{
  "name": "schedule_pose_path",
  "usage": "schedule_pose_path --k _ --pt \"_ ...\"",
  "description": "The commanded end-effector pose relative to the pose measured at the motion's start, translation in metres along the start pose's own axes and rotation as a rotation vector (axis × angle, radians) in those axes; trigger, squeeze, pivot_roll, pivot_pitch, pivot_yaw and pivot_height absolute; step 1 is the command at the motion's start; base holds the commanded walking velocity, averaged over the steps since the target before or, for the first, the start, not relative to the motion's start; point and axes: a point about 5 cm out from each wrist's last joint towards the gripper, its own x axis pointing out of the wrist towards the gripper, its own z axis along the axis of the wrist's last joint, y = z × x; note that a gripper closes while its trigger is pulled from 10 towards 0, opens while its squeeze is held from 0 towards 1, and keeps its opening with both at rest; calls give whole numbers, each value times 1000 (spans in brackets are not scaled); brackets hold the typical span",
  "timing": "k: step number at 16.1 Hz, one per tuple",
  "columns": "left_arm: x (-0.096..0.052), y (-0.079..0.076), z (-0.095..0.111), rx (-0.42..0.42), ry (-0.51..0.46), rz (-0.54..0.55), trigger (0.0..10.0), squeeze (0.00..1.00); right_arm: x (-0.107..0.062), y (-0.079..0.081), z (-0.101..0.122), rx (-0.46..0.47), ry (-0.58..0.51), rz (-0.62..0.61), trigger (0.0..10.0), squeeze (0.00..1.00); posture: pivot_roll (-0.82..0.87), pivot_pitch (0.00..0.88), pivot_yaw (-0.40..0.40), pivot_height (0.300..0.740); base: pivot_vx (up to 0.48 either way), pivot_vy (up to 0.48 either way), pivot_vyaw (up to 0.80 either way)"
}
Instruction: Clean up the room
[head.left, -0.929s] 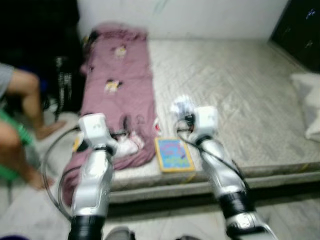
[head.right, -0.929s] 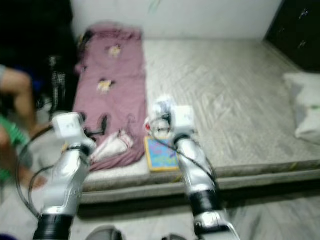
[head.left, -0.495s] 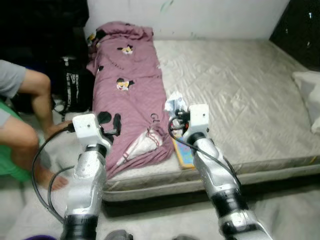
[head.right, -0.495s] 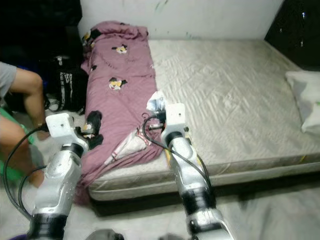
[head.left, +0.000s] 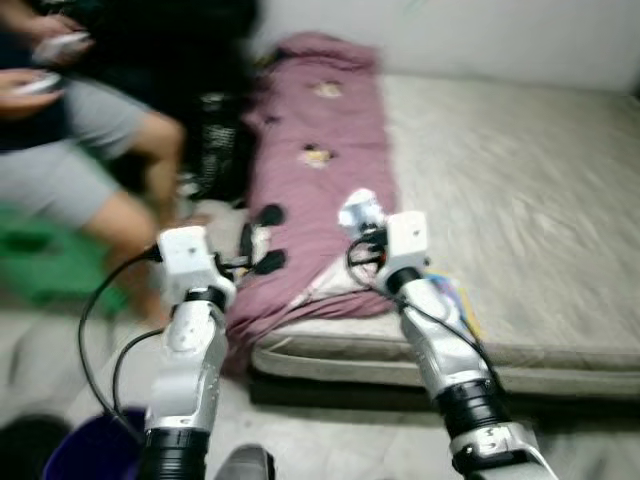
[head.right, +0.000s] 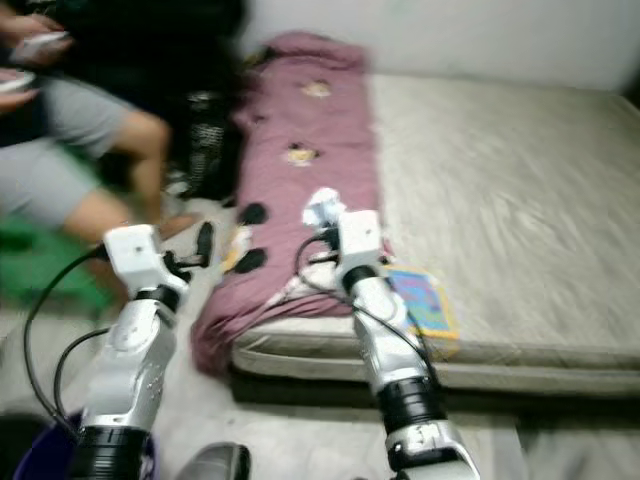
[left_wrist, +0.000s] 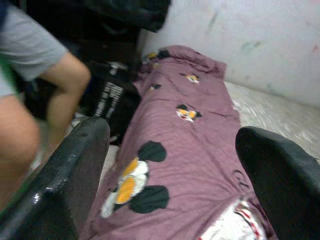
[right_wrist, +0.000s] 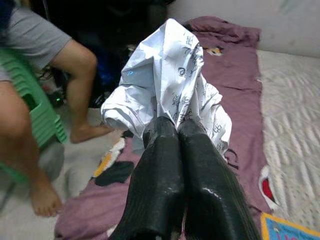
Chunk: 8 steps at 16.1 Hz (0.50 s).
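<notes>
Crumpled paper (right_wrist: 167, 85) | pinched in R end effector (right_wrist: 175, 125) | L end effector (left_wrist: 175, 165) agape over blanket (left_wrist: 200, 145)

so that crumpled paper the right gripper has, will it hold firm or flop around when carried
The paper looks crumpled and thin, so probably very light and floppy; its loose folds fan out above the right gripper. The fingers pinch only its lower edge, so it may sway or slip while walking. It would likely crush rather than break.
</notes>
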Motion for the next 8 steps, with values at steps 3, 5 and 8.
schedule_pose_path --k 3,5,8 --pt "1 0 3 1 -25 -17 10000 0 1 4 5 2 -19 10 10000 0 94 0 -53 740 0 0 800" --pt "0 0 4 10 -34 -19 10000 0 1 4 5 1 -18 13 10000 0 92 0 -52 740 0 0 800" --pt "0 2 3 6 -31 -11 10000 0 0 4 4 2 -17 14 10000 0 94 0 -53 740 0 0 800"
